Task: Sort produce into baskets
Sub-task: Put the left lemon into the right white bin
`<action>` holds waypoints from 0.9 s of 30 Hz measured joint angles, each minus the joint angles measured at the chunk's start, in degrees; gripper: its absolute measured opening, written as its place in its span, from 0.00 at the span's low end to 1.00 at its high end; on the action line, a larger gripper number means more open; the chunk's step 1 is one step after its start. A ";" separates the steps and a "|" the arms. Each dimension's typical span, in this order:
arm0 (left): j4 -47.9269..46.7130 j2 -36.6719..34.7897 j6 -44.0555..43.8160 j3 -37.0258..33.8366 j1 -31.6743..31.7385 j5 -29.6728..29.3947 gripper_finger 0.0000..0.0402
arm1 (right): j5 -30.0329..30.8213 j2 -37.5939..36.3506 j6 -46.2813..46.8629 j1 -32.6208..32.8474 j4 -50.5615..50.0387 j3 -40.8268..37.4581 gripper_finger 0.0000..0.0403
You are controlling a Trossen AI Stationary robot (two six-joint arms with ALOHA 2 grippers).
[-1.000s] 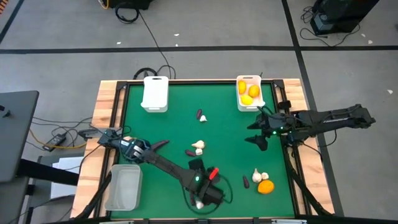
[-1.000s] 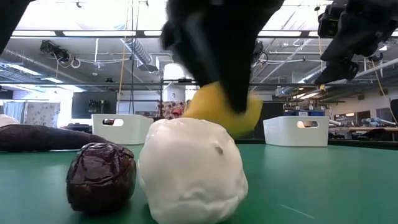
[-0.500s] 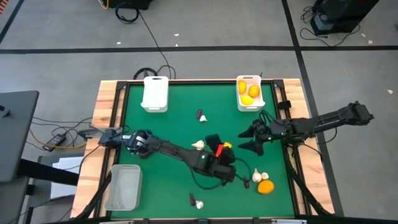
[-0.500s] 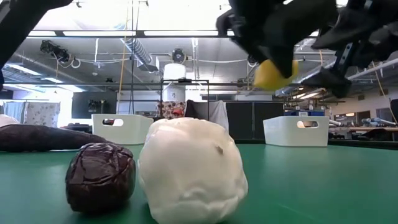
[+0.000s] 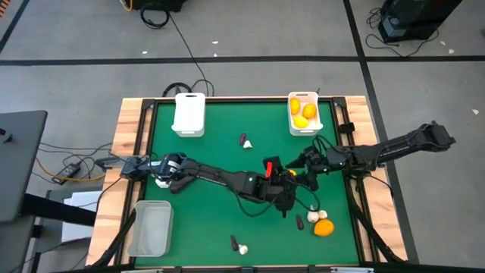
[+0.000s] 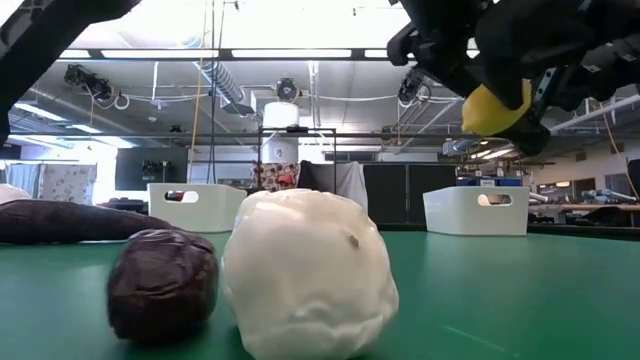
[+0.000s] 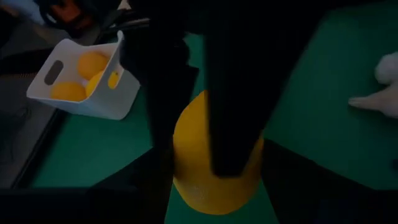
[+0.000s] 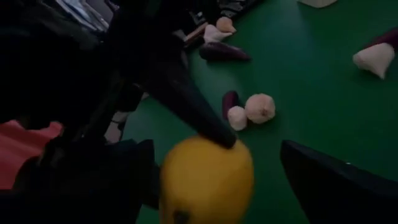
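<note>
Yellow citrus clamped in the left gripper, held above the green table.
Left gripper's fingers pinch the fruit from both sides. The right gripper sits just beside it with jaws spread wide, one on either side of the fruit, holding nothing. Below the pair lie two garlic bulbs touching a small eggplant. Farther out, beyond the right gripper, the white basket holds more citrus.
</note>
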 joint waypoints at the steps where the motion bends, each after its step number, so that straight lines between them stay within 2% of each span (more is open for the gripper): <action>1: 0.07 0.00 0.01 0.01 0.17 -0.01 0.56 | -0.49 0.73 0.19 0.00 0.56 0.00 0.87; 4: 0.65 0.00 0.26 -0.02 0.44 -0.02 0.56 | -0.82 2.16 0.72 0.00 0.92 0.02 0.77; 9: 0.03 0.00 -0.21 -0.02 0.64 -0.02 0.56 | -0.85 3.51 2.17 0.00 1.29 0.09 0.54; 14: -4.07 -0.76 -4.04 0.06 0.64 0.08 0.57 | -0.09 3.45 2.20 -1.08 1.59 0.21 0.53; 17: -14.77 -2.54 -6.73 -0.04 0.81 -0.06 0.60 | 0.00 3.40 1.95 -3.44 -0.18 0.01 0.53; 18: -14.48 -2.64 -7.83 0.04 0.81 0.05 0.61 | -0.57 3.63 1.72 -4.44 -1.32 0.13 0.53; 21: -21.56 -2.96 -11.02 -0.10 1.14 0.47 0.62 | -0.74 3.36 -0.23 -7.66 -5.94 2.75 0.53; 24: -23.79 -3.02 -12.41 -0.06 1.50 0.96 0.63 | 1.32 3.68 -3.60 -11.12 -12.88 5.70 0.53; 27: -22.43 -2.80 -12.41 -0.06 1.51 4.74 0.63 | 4.60 4.12 -7.43 -15.26 -20.56 10.79 0.53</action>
